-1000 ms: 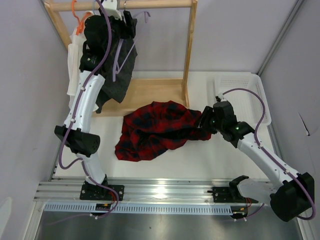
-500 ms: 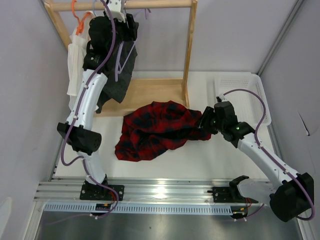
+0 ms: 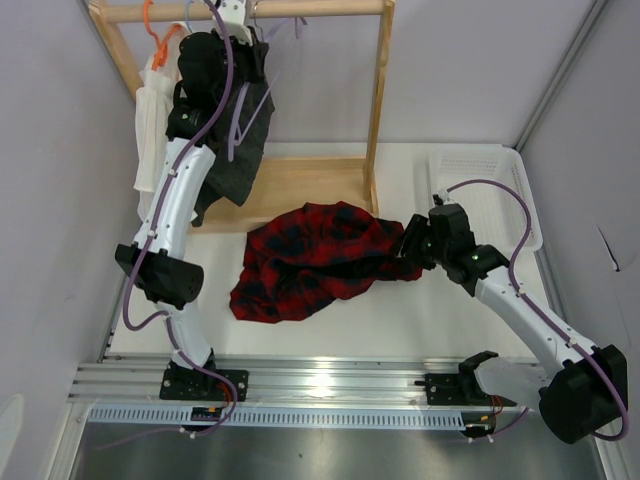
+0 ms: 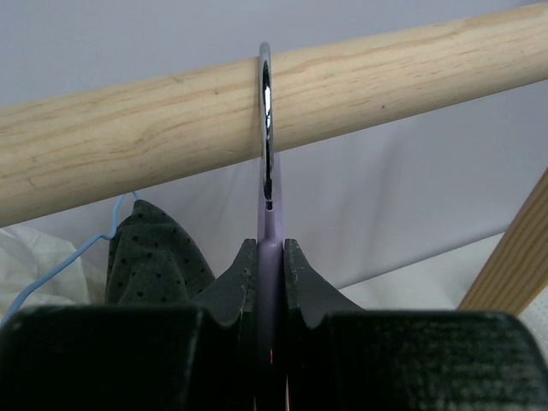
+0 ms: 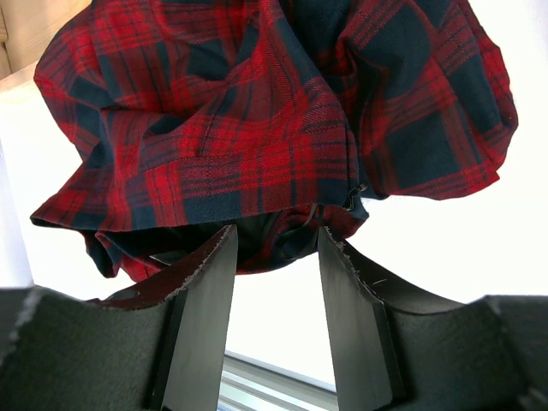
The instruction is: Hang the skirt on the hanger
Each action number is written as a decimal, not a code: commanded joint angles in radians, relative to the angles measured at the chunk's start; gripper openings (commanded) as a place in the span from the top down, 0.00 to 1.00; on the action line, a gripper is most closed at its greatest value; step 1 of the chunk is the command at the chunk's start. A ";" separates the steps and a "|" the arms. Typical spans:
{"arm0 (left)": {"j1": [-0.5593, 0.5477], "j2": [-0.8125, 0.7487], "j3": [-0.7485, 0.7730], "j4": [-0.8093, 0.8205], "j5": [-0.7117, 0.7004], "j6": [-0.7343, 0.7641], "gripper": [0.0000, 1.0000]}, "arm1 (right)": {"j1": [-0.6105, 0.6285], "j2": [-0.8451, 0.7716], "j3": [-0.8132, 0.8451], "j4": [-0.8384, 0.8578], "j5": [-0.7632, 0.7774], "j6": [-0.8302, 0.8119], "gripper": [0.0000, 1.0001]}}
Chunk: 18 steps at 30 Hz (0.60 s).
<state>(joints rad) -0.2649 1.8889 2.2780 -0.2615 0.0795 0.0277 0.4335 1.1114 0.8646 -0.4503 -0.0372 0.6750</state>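
The lilac hanger (image 4: 270, 229) hangs by its metal hook (image 4: 265, 111) from the wooden rod (image 4: 154, 137). My left gripper (image 4: 271, 250) is shut on the hanger's neck just below the hook; in the top view the left gripper (image 3: 246, 32) is up at the rod and the hanger's frame (image 3: 236, 128) hangs below it. The red-and-black checked skirt (image 3: 310, 260) lies crumpled on the table. My right gripper (image 3: 408, 246) is at the skirt's right edge. In the right wrist view it (image 5: 276, 235) is open, with the skirt's (image 5: 257, 128) hem at its fingertips.
A dark dotted garment (image 3: 235, 165) and a white garment (image 3: 150, 120) hang on the same rack, with an orange hanger (image 3: 150, 25) and a pale blue hanger (image 4: 51, 274). The rack's wooden base (image 3: 300, 185) and post (image 3: 378, 90) stand behind the skirt. A white basket (image 3: 490, 170) sits at right.
My left gripper has come down slightly to the rod and shut on the hanger's neck. The right arm and the skirt have not moved.
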 commanded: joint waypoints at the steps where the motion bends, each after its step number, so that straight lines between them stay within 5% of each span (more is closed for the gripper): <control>1: 0.006 -0.011 0.054 0.050 0.040 0.031 1.00 | -0.007 -0.015 0.002 0.033 -0.013 -0.022 0.52; 18: 0.009 -0.048 0.055 0.165 0.098 0.020 1.00 | -0.010 -0.002 0.007 0.036 -0.016 -0.032 0.52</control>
<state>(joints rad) -0.2630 1.8893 2.2799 -0.1993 0.1467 0.0368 0.4278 1.1118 0.8646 -0.4358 -0.0475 0.6605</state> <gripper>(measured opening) 0.144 0.478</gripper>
